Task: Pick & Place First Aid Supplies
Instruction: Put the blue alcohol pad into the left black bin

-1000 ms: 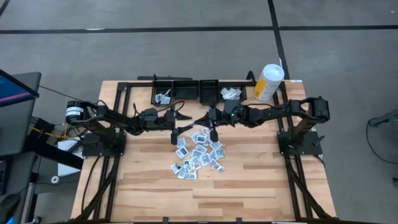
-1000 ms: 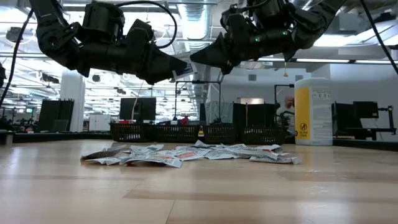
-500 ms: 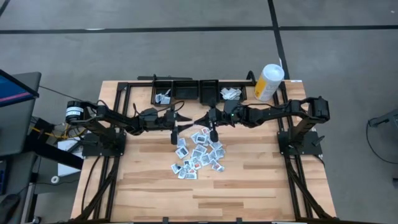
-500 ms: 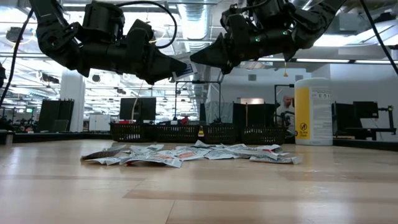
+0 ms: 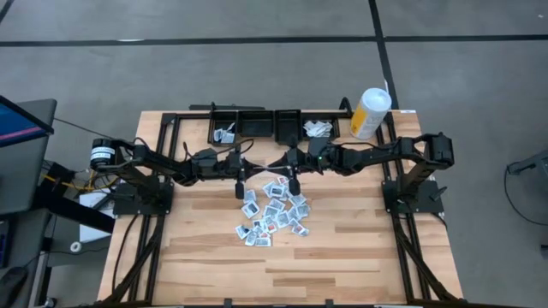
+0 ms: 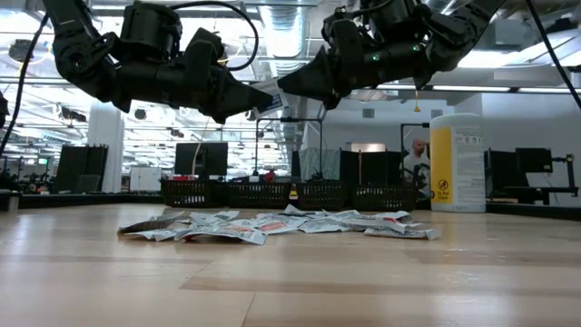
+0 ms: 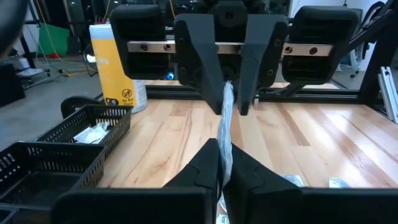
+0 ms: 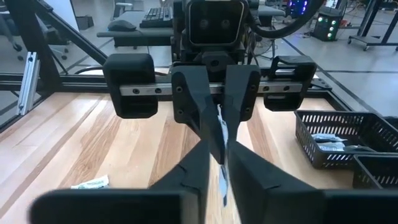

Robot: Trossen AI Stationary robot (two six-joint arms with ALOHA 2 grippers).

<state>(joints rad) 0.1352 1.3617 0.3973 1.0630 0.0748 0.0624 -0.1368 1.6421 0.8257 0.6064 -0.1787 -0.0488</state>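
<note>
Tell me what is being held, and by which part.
A white packet, midair: the left gripper pinches one end; the right gripper is at the other end, its grip unclear.

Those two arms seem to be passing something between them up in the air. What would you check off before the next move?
1. Left gripper shut on the small flat white packet: ok.
2. Right gripper free of that packet: cannot tell.
3. Packet held well above the wooden table: ok.
4. Black mesh baskets at the table's far edge have room: ok.
5. Tall white-and-yellow canister standing off to the side of the baskets: ok.
</note>
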